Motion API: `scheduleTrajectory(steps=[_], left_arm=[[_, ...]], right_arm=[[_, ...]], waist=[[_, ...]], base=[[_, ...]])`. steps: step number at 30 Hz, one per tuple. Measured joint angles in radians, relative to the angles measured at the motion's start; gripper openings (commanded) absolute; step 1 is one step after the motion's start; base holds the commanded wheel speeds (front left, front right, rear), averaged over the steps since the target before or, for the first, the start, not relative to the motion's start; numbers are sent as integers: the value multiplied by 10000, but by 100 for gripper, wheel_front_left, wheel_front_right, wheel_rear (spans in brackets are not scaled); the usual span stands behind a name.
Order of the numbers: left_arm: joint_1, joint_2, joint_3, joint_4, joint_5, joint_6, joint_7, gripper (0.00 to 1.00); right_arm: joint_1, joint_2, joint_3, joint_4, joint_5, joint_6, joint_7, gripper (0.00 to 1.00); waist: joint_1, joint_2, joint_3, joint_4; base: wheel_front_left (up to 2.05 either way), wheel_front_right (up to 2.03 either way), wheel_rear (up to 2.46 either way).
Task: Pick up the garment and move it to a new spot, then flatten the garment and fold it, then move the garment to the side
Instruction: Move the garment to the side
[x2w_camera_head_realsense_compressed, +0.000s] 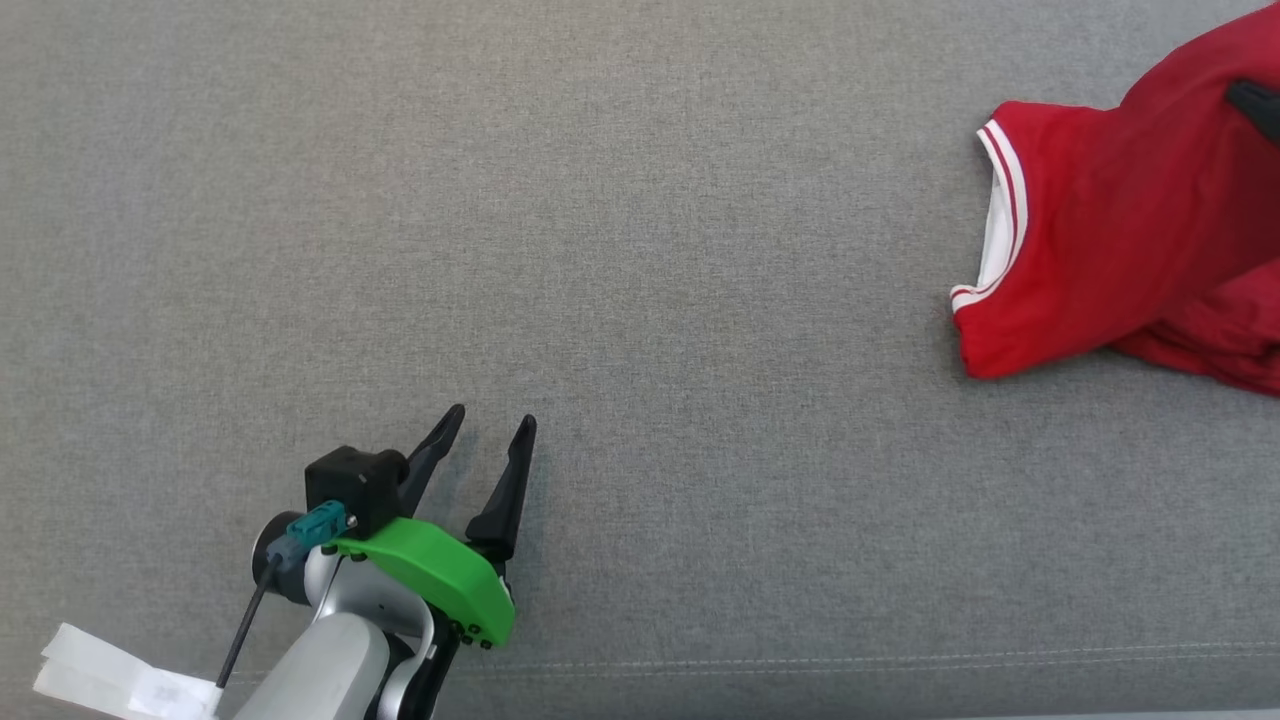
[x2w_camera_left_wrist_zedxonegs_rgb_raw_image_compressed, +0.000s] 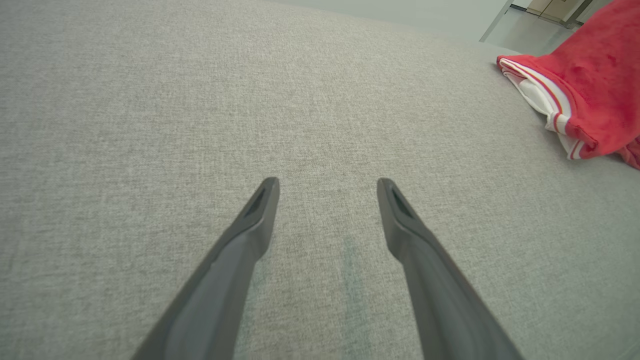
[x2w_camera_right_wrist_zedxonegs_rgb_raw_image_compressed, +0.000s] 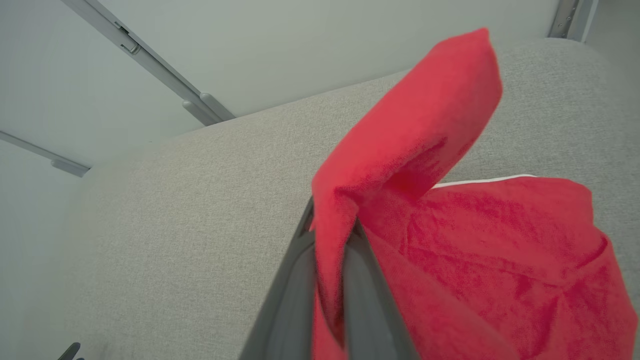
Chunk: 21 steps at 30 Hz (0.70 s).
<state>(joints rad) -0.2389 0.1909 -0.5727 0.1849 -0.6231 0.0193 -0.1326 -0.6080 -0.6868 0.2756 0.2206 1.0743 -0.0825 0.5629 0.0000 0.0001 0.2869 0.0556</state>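
1. At the far right of the head view, the red garment (x2w_camera_head_realsense_compressed: 1120, 230) lies bunched on the grey surface (x2w_camera_head_realsense_compressed: 600, 200). Its white-striped trim faces left, and part of it runs past the picture's right edge.
2. The right gripper (x2w_camera_right_wrist_zedxonegs_rgb_raw_image_compressed: 330, 235) has its fingers pressed together on a fold of the garment. Red cloth is squeezed between them and a flap stands up above the tips. The rest of the garment drapes down to the right onto the surface.
3. In the head view a dark finger (x2w_camera_head_realsense_compressed: 1255, 100) shows against the red cloth near the upper right corner.
4. The left gripper (x2w_camera_head_realsense_compressed: 492, 416) sits at the lower left with its fingers spread and nothing between them. It is over bare surface, well apart from the garment. A green cover (x2w_camera_head_realsense_compressed: 430, 570) wraps its wrist.
5. Whether the left fingertips touch the surface, I cannot tell.
6. A white paper strip (x2w_camera_head_realsense_compressed: 110, 680) lies in the lower left corner, beside the forearm.
7. Beyond the surface's far edge, the right wrist view shows a pale wall with a metal rail (x2w_camera_right_wrist_zedxonegs_rgb_raw_image_compressed: 150, 62).
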Motion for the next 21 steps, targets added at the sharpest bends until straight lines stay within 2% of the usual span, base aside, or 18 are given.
scheduleTrajectory(steps=[10, 14, 15, 16, 17, 21], left_arm=[[-87, 186, 125, -150, 4, 121, 190, 100], [-148, 240, 123, -376, 35, 151, 322, 100], [-188, 265, 127, -412, 52, 169, 364, 100], [-225, 295, 132, -460, 81, 174, 364, 100], [-267, 334, 140, -518, 105, 176, 401, 100], [-336, 483, 253, -700, 115, 263, 497, 100]], right_arm=[[6, -849, -178, 238, -107, -255, 454, 0], [52, -920, -320, 378, -109, -267, 454, 2], [90, -920, -320, 410, -136, -305, 454, 33], [147, -924, -324, 428, -217, -332, 449, 96], [206, -926, -326, 456, -299, -334, 414, 100], [390, -917, -305, 527, -481, -336, 263, 100]], waist=[[0, 0, 108, -372], [0, 0, 313, -488], [0, 0, 378, -517], [0, 0, 444, -544], [0, 0, 514, -571], [0, 0, 808, -693]], base=[[0, 0, 0], [0, 0, 0], [0, 0, 0], [0, 0, 0], [0, 0, 0], [0, 0, 0]])
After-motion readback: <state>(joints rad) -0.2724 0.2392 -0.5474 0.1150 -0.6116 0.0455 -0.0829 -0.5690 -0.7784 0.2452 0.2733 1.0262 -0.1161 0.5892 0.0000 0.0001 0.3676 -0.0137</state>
